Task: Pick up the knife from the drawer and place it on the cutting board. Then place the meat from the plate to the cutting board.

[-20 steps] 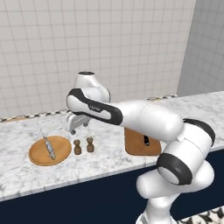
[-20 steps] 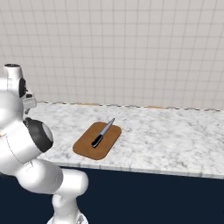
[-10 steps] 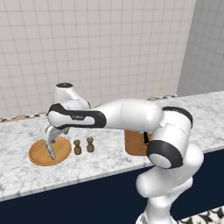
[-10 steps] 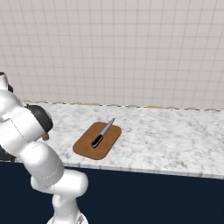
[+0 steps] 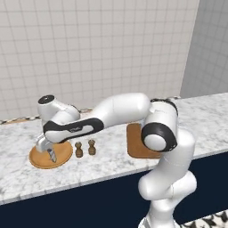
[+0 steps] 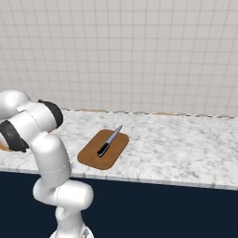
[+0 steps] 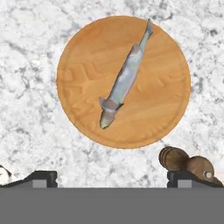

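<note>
The pale, fish-shaped meat (image 7: 124,83) lies diagonally across the round orange-brown plate (image 7: 83,57). My gripper (image 7: 113,179) hovers just above the plate's near edge, open, with nothing between its fingertips (image 7: 41,178). From the left base view, the gripper (image 5: 49,153) hangs low over the plate (image 5: 62,156) at the counter's left. The knife (image 6: 109,141) rests on the brown cutting board (image 6: 93,155), blade pointing toward the wall. My arm partly covers the board (image 5: 135,144) in the left base view. The drawer is out of view.
Two small brown wooden shakers (image 5: 79,150) (image 5: 91,147) stand just right of the plate, between it and the board; they also lie by my right fingertip (image 7: 186,162). The marble counter (image 6: 176,148) runs along a tiled wall, with its front edge close below.
The arm has swung left and down from above the counter's middle to low over the plate. The jaws stayed open. Knife, board and meat have not moved.
</note>
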### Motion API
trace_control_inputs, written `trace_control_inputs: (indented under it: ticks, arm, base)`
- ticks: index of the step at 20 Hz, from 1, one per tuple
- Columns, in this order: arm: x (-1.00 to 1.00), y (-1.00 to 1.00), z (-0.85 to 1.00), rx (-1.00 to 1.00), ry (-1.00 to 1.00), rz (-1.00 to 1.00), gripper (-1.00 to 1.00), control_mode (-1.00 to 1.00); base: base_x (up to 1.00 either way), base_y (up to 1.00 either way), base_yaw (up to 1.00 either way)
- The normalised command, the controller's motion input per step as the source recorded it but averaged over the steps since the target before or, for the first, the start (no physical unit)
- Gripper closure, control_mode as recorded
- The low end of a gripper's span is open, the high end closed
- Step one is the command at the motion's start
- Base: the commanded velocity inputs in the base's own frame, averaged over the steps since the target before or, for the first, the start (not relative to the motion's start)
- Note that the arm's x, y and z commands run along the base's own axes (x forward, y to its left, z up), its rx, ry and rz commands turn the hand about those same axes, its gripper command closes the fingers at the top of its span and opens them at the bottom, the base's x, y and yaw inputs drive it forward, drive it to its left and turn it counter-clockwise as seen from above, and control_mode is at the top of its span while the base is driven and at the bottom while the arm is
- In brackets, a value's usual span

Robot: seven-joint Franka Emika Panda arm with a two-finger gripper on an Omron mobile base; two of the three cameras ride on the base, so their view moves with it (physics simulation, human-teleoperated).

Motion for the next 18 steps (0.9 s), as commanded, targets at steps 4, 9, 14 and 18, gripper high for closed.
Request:
trace_control_inputs:
  ticks: [4, 9, 14, 18]
  arm:
    - [0.36, 0.00, -0.21, -0.02, 0.00, -0.15, -1.00, -1.00]
    - [0.41, 0.13, -0.33, 0.00, 0.00, -0.01, -1.00, -1.00]
    - [0.47, 0.14, -0.40, 0.00, 0.00, 0.00, -1.00, -1.00]
    - [0.41, 0.21, -0.34, 0.00, 0.00, 0.00, -1.00, -1.00]
  base:
    - [0.00, 0.00, 0.00]
    - [0.00, 0.00, 0.00]
    - [0.00, 0.00, 0.00]
    - [0.00, 0.00, 0.00]
